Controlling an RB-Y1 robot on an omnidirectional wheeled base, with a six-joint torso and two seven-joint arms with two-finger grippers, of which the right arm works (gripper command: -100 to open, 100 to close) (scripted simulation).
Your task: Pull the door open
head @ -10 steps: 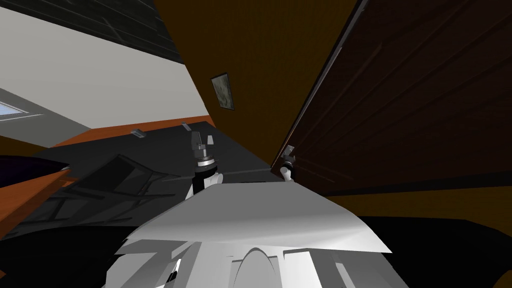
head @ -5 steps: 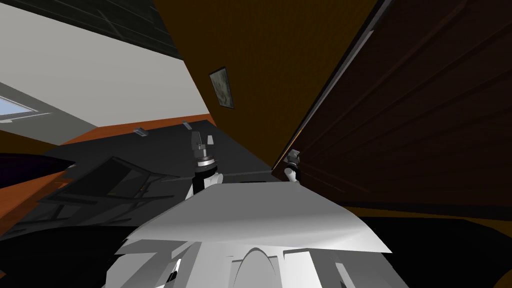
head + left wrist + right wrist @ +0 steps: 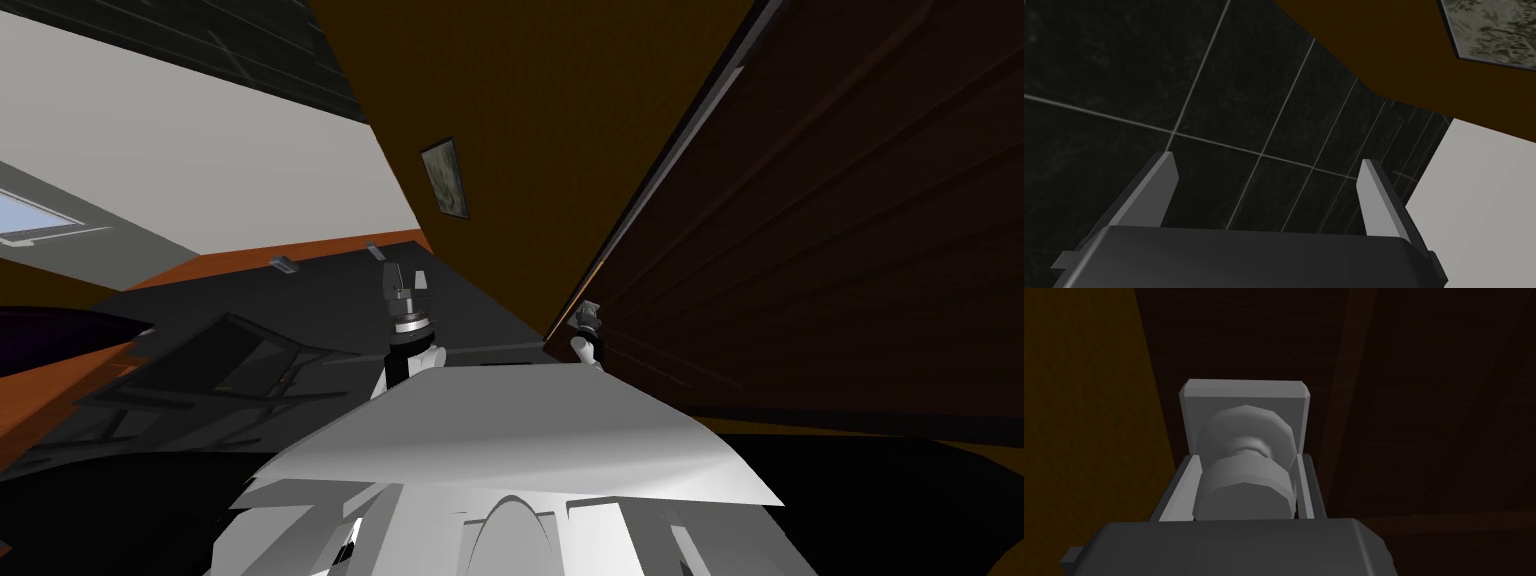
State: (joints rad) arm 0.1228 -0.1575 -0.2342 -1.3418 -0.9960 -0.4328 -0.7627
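so rn the right gripper (image 3: 1249, 460) is clamped on the light grey round door knob (image 3: 1246, 485), one blade finger pressing each side, w/ the knob's square grey backplate (image 3: 1244, 394) just past the tips. Knob sits on the dark brown panelled door (image 3: 850, 200), near the edge that meets the ochre-brown wall (image 3: 540, 100). In the head view you can see that gripper (image 3: 585, 316) small, right at that door edge. Left gripper (image 3: 405, 282) is out front over the dark tiled floor (image 3: 1124, 75), well apart from the door, fingers spread (image 3: 1164, 175) and nothing between them, so it's idle afaict. A small framed picture (image 3: 444, 180) hangs on the wall further along, not relevant tbh. Step-wise I'd say the grasp is done and we're in the pull itself; can't really tell how far the door has come off its frame, prob not much. Next move imo: draw the knob back toward the body along the door's swing arc, not straight back, and hold the squeeze, bc a smooth round knob could slip out of thin blades. Base prob needs to back off too so the chest doesn't block the door.
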